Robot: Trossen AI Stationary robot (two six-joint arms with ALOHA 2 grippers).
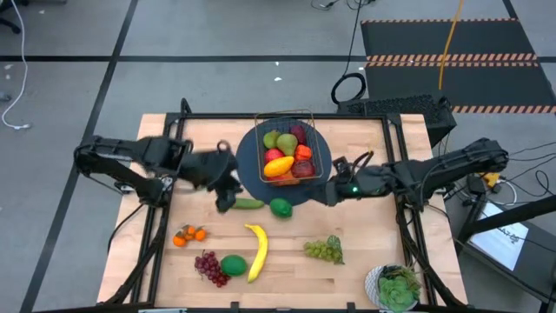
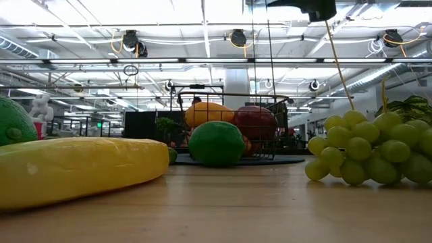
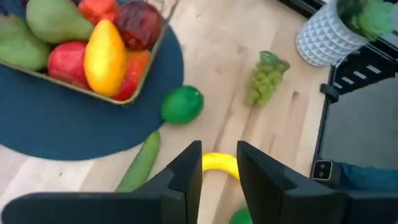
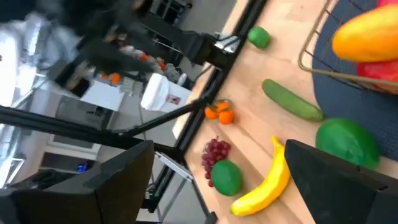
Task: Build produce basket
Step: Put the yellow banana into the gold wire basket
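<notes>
On the round blue mat [image 1: 252, 169] at the back middle of the table [image 1: 365, 217], the basket [image 1: 291, 153] already holds pears, apples and a mango, while the cucumber [image 1: 247, 204], lime [image 1: 280, 207], banana [image 1: 257, 250], green grapes [image 1: 323, 250], purple grapes [image 1: 208, 266], oranges [image 1: 188, 234] and another green fruit [image 1: 233, 265] still lie loose on the wood. The left gripper [image 1: 224, 198] hangs empty, fingers slightly parted, just beside the cucumber's end, and the right gripper [image 1: 333, 193] waits at the mat's right edge, also parted and holding nothing. The middle offers free room, but the potted plant [image 1: 395, 287] crowds the front right corner and the fruit in front lies near the table's edge.
</notes>
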